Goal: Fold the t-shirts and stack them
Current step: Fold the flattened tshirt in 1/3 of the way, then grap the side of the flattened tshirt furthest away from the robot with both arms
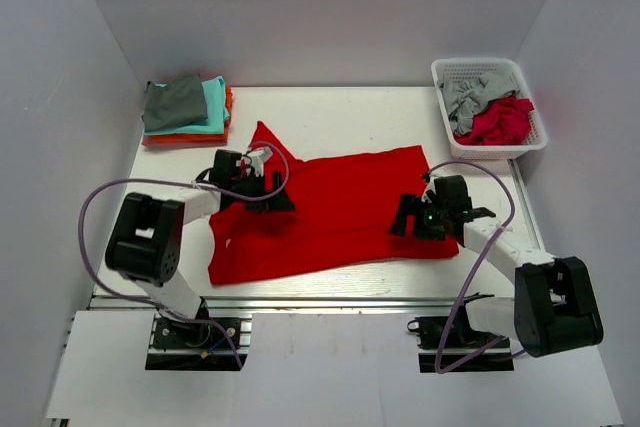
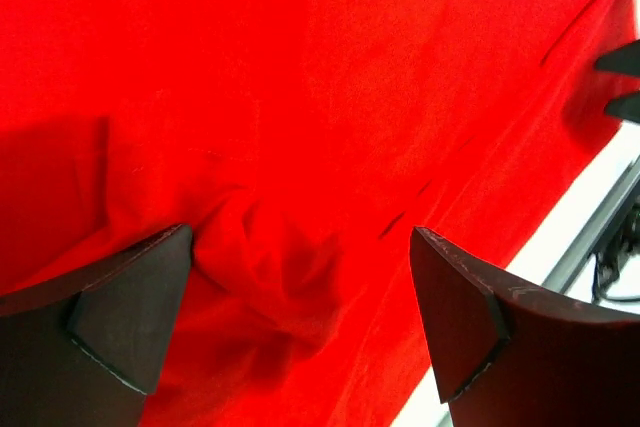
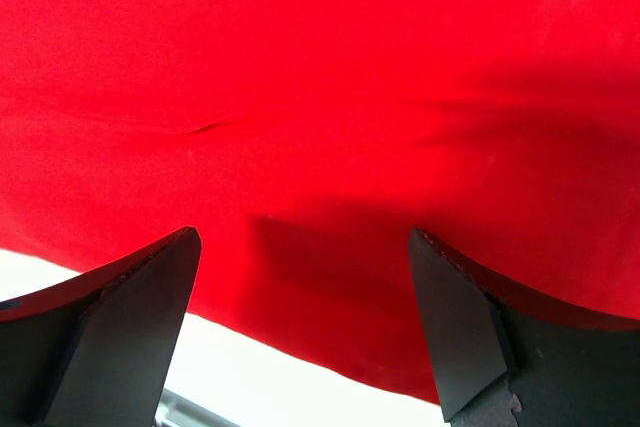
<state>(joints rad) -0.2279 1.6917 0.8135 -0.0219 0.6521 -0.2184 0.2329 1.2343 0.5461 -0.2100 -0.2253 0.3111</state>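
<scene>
Bright red soft cloth t-shirt (image 1: 340,212) lies spread flat across the middle of the white table (image 1: 340,117). Its long axis runs left to right, with the left end a little nearer than the right, and one sleeve points toward the far side.

The left gripper (image 2: 300,242) is low over the shirt's left part. Its dark fingers (image 2: 130,307) are spread wide apart with a small bunched ridge of red cloth between them, and they grip nothing. The right gripper (image 3: 300,242) is over the right end, its fingers (image 3: 460,317) equally parted and empty. In its wrist view the shirt's near hem runs just on the near side of the fingertips, with bare table beyond it.

Each arm is closest to its own end of the shirt, so a fold along the long axis would probably need both to pinch together. The right one looks better placed for the hem. The left sits further in from any edge.

A stack of folded shirts (image 1: 185,107), grey over teal over orange, sits at the far left corner. A white plastic basket (image 1: 445,72) at the far right holds a crumpled grey shirt (image 1: 465,92) and a crimson shirt (image 1: 500,122).
</scene>
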